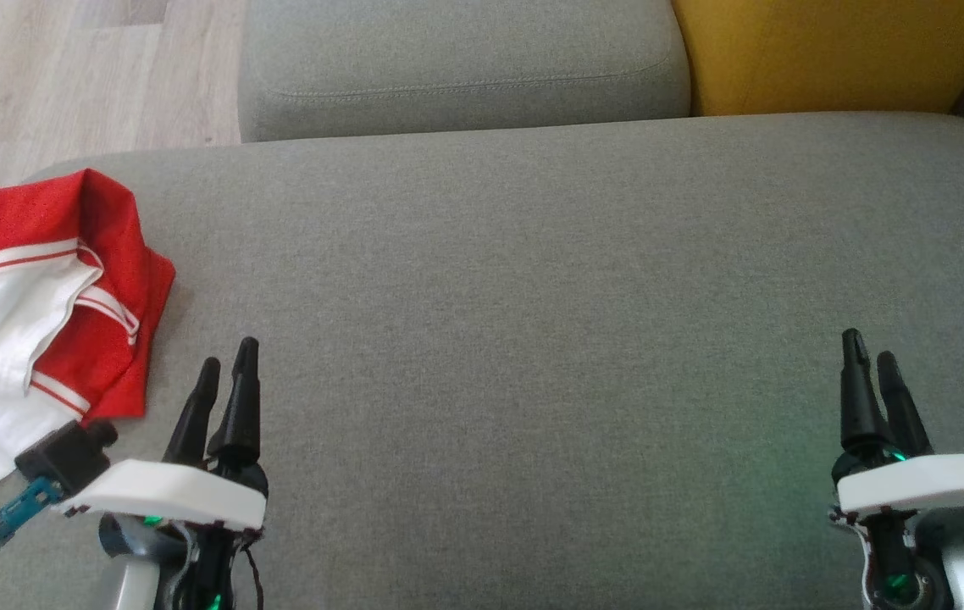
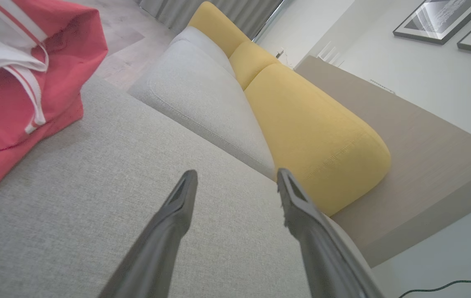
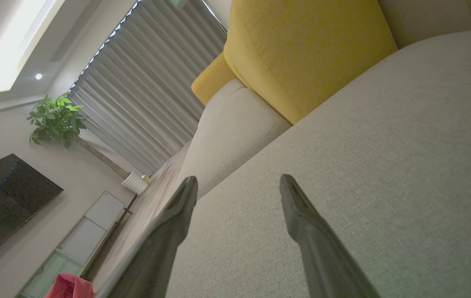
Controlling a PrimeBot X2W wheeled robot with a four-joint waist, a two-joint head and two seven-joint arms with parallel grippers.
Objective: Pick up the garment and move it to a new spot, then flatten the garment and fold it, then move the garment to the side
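The garment, red with white panels and thin stripes, lies crumpled at the far left edge of the grey sofa seat. In the left wrist view the garment sits at the upper left, and a corner of the garment peeks in at the bottom of the right wrist view. My left gripper hovers open just right of the cloth, nothing between its fingers. Far across the seat, my right gripper is open too and holds nothing.
A second grey cushion and a yellow cushion line the back of the seat. Wooden floor lies beyond the left edge. A wide stretch of bare seat separates the two grippers.
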